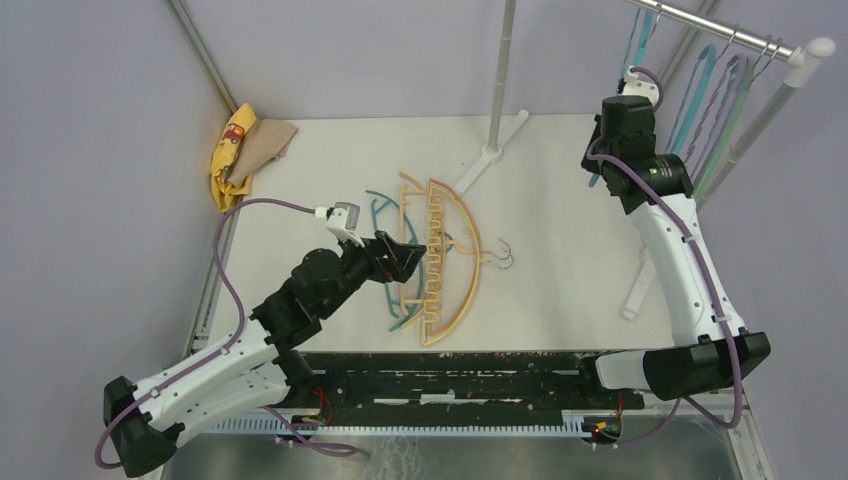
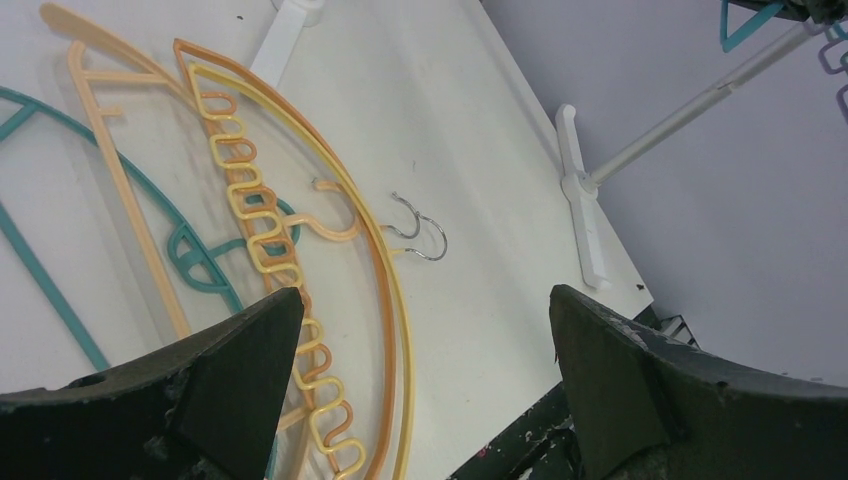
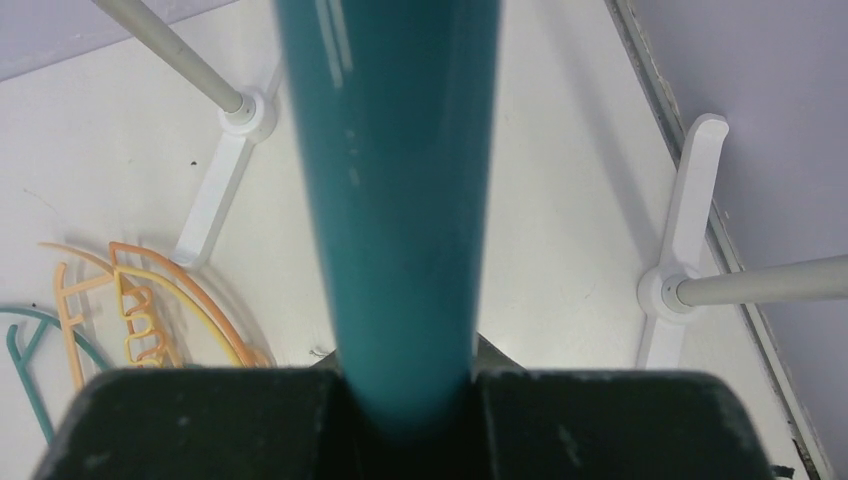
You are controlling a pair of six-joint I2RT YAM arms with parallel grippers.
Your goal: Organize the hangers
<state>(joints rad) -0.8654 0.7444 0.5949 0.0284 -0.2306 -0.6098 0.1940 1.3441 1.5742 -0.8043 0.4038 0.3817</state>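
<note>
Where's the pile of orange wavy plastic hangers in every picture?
Top external: the pile of orange wavy plastic hangers lies in the middle of the table.
Left wrist: left of centre, running top to bottom.
Right wrist: small, at the lower left.
Shared landmark: the white plastic rack foot just beyond the pile.

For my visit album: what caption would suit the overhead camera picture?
Left gripper open above loose hangers on the table; right gripper clamps a teal hanger near the rail.
</note>
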